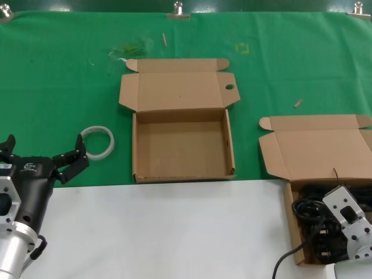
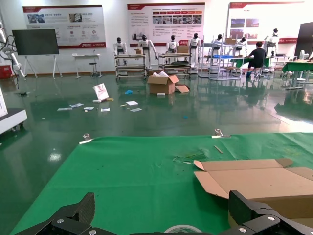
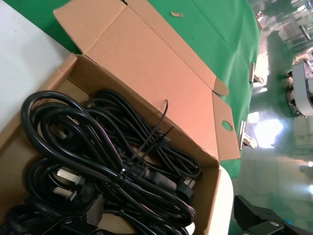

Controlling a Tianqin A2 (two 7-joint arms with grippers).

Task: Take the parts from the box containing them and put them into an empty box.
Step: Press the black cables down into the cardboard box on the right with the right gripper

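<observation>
The empty box (image 1: 137, 145) lies open at the centre of the green cloth, its lid folded back with a small round hole (image 1: 229, 87). At the right stands the box containing the parts (image 1: 314, 148), also open; its lid (image 3: 146, 63) shows a round hole too. The parts are coiled black power cables (image 3: 112, 161) heaped inside (image 1: 308, 212). My right gripper (image 3: 176, 218) hangs open just over them, one finger among the cables, the other past the box wall. My left gripper (image 1: 43, 152) is open and holds nothing at the near left (image 2: 164, 215).
A clear tape ring (image 1: 97, 142) lies just beyond my left gripper. A bare white table surface (image 1: 174, 232) runs along the front. Small wooden scraps (image 1: 297, 103) lie on the cloth, and metal clips (image 1: 178, 9) hold its far edge.
</observation>
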